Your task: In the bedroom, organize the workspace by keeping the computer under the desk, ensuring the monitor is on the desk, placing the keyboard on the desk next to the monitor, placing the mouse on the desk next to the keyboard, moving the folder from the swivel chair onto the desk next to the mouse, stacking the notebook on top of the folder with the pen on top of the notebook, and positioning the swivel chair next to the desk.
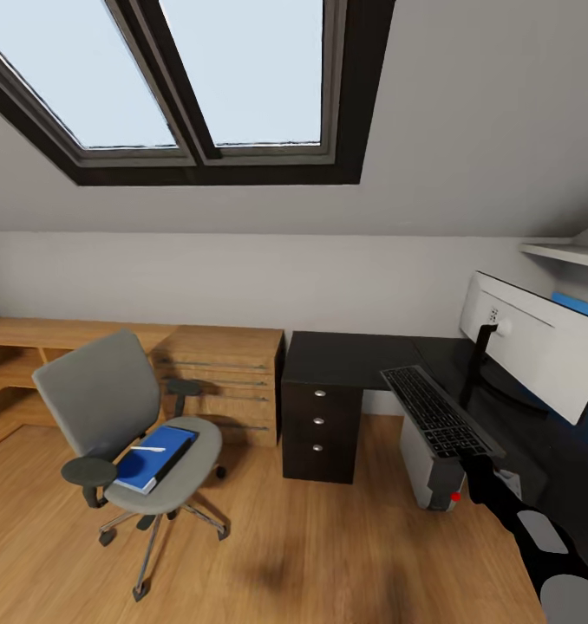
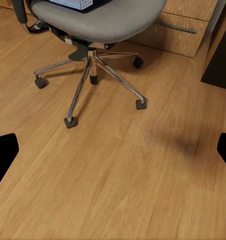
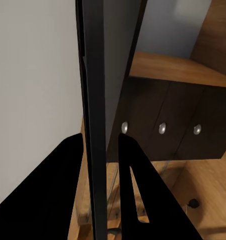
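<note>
The keyboard [image 1: 439, 412] is clamped edge-on between the right gripper [image 3: 102, 175] fingers, held tilted above the computer [image 1: 430, 472] beside the desk [image 1: 346, 360]. The folder [image 1: 155, 457] lies on the swivel chair [image 1: 129, 416] seat. The left gripper [image 2: 113, 150] fingers stand wide apart over the floor [image 2: 118, 190].

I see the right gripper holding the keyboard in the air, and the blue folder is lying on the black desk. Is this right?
Not quite. The right gripper does hold the keyboard up, but the blue folder is not on the black desk. The head view shows it lying on the seat of the grey swivel chair.
</note>
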Motion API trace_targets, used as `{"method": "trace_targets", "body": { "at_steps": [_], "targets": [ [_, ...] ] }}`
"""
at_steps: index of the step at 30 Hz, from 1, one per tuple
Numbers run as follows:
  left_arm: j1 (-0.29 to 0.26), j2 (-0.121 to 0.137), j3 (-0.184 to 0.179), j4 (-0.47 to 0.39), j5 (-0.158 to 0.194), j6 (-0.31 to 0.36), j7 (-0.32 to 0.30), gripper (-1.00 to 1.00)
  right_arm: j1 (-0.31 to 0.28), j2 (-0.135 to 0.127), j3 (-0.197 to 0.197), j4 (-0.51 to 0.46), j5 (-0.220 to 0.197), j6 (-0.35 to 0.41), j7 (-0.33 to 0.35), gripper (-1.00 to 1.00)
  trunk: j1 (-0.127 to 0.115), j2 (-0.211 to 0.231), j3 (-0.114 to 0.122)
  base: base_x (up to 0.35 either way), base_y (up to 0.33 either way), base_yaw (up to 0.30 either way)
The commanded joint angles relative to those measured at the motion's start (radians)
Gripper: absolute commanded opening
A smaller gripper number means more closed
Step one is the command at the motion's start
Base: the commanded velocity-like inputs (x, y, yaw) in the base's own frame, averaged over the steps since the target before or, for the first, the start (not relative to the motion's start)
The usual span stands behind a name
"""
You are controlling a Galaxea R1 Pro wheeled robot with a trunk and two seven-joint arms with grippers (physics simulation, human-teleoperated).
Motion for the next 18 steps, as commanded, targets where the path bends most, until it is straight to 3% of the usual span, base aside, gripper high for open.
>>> {"method": "trace_targets", "body": {
  "at_steps": [1, 13, 18],
  "targets": [
    [0.001, 0.0, 0.004, 0.0, -0.009, -0.004, 0.006, 1.0, -0.001, 0.001, -0.006, 0.0, -0.006, 0.009, 0.003, -1.0, 0.0, -0.001, -0.002, 0.0, 0.0, -0.001],
    [0.004, 0.001, 0.004, -0.001, -0.008, 0.0, 0.009, 1.0, -0.001, 0.001, -0.006, 0.002, -0.006, 0.009, 0.002, -1.0, 0.0, -0.001, -0.002, 0.003, 0.0, 0.0],
    [0.004, 0.002, 0.004, -0.001, -0.008, 0.001, 0.008, 1.0, -0.001, 0.001, -0.006, 0.002, -0.006, 0.009, 0.003, -1.0, 0.0, -0.001, -0.002, 0.193, 0.0, 0.0]
  ]
}}
